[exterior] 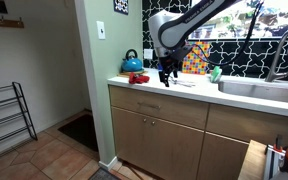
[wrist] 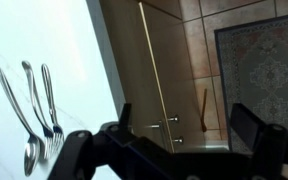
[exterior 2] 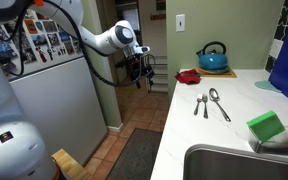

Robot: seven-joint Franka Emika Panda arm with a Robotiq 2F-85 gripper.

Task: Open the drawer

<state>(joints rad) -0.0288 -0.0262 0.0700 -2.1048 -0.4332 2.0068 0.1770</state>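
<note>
A white countertop [exterior: 199, 86] runs along a wall tiled in a black-and-white crackle backsplash [exterior: 229, 50]. A stainless sink [exterior: 262, 89] with a curved faucet [exterior: 282, 48] is sunk into one end. At the other end sits a blue kettle [exterior: 132, 63] with a low red object [exterior: 138, 77] just in front of it. Three pieces of silver cutlery [exterior 2: 212, 103] lie side by side on the bare counter, and a green sponge [exterior 2: 266, 126] rests near the sink rim. Under the counter edge the drawer [exterior: 156, 106] sits closed, its flat light-wood front flush above the taller cabinet doors [exterior: 154, 148], with its small metal handle showing. The gripper [exterior: 167, 76] hangs at the front edge of the counter, above the drawer and apart from its handle. In the wrist view its fingers [wrist: 124, 115] stand wide apart with nothing between them. The floor is brown tile [exterior: 44, 155], with a patterned rug [wrist: 264, 70] before the cabinets. In an exterior view a wire shoe rack [exterior: 6, 115] stands against the far wall beyond a green partition. In an exterior view a refrigerator [exterior 2: 54, 95] covered in photos faces the counter.
</note>
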